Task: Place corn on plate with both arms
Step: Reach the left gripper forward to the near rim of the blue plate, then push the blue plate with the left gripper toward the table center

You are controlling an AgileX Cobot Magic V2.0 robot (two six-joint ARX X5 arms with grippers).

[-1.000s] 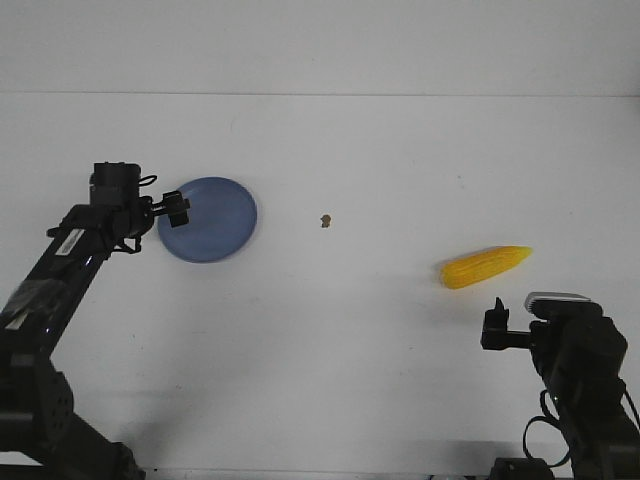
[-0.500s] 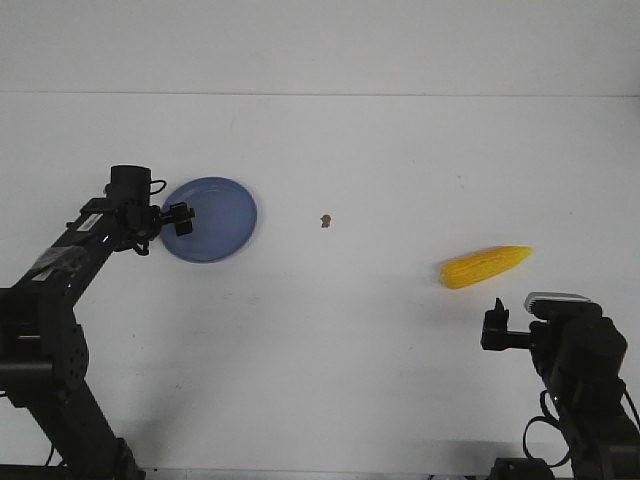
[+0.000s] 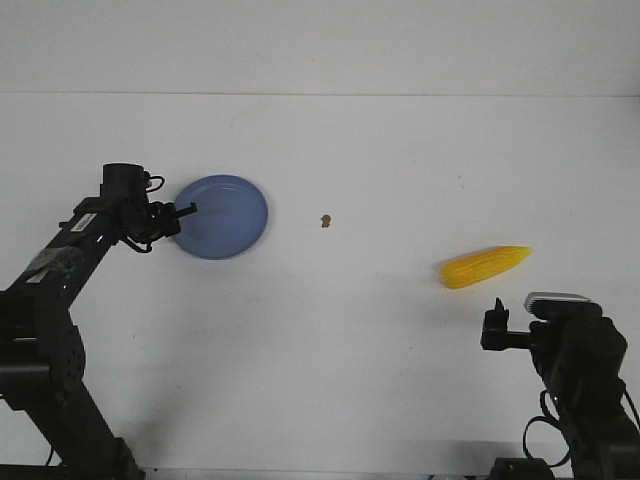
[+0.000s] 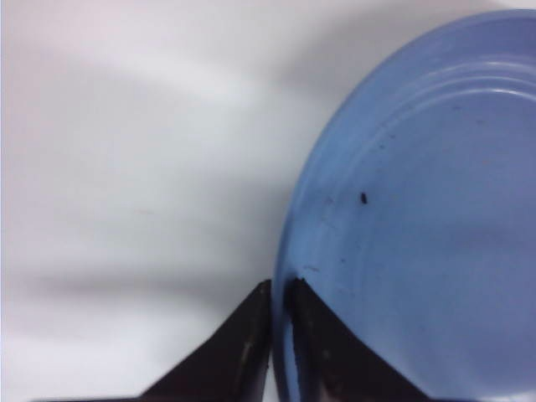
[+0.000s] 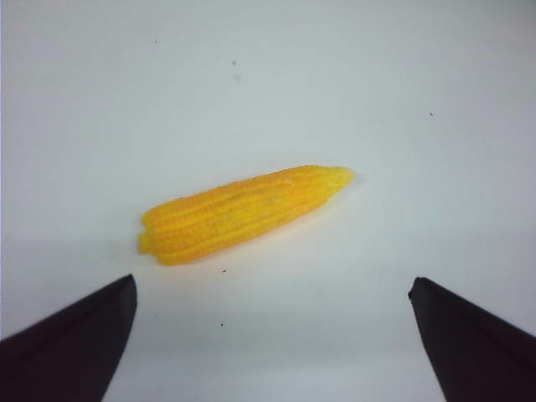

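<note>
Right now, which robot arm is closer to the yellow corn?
The right. Its end effector sits open just in front of the corn, not touching. The left end effector is far across the table, shut on the plate rim.

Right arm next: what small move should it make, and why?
Probably ease the right gripper forward and down over the corn. Its fingers are spread wide with the cob lying untouched on the table beyond them, while the left gripper is already pinched on the plate rim.

Left arm reaches toward one o'clock, its hand pinched nearly closed on the plate rim. Right arm sits low at five o'clock, hand spread wide.
</note>
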